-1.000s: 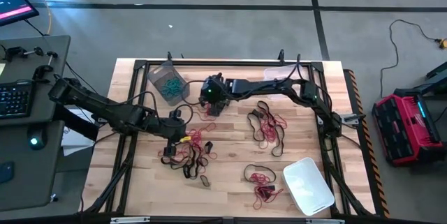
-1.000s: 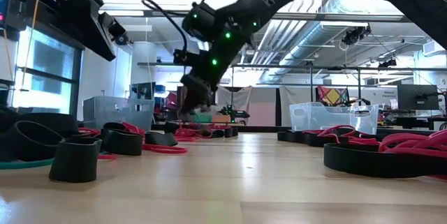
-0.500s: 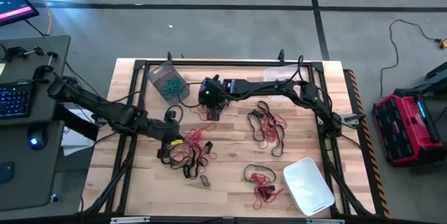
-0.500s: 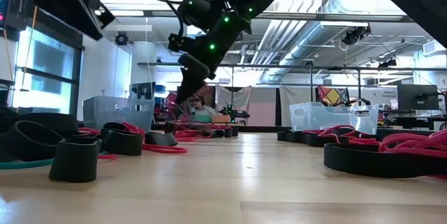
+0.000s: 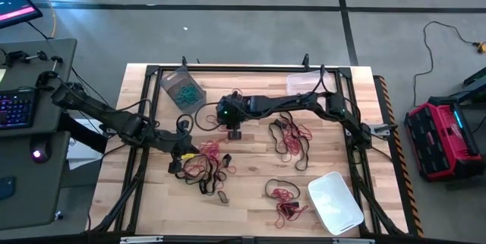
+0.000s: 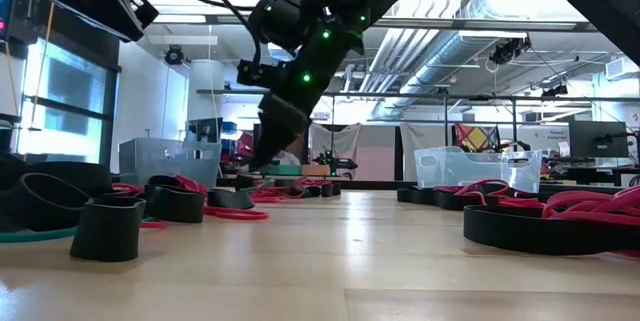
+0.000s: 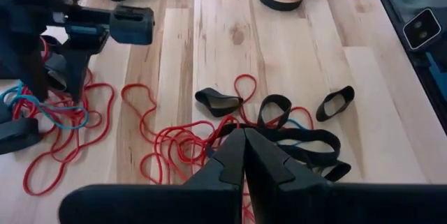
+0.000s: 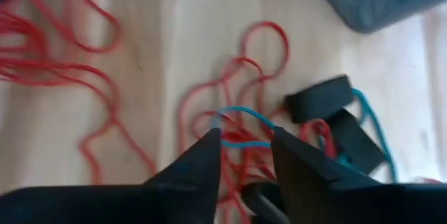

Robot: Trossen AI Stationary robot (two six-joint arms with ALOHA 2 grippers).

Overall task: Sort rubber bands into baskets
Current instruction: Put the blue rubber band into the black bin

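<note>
At the left of the tabletop [image 5: 152,198], the left tool [image 7: 243,155] hangs well above a tangle of red rubber bands [image 7: 178,147] and black rubber bands [image 7: 307,140]; its fingers are pressed together with nothing between them, so it holds no band. Toward the far left corner stands the grey-tinted basket [image 5: 181,88], which already contains teal bands. Right of it, near mid-tabletop, the right tool [image 8: 244,147] points down over a small cluster of bands; its fingers stand apart, and a teal rubber band [image 8: 241,126] runs across the gap at the fingertips, above red loops and two black bands. Whether that band lies loose on the wood or is caught on a finger cannot be told. Further right lie a second heap of black and red bands [image 5: 290,139], the clear basket [image 5: 304,82] at the far edge, a smaller red and black heap [image 5: 282,198] near the front, and the whitish basket [image 5: 334,202] at the front right. The step in hand appears to be picking a teal band for the grey-tinted basket. The next move calls for closing on the teal strand alone, clear of the red loops, then lifting and carrying it over that basket.
</note>
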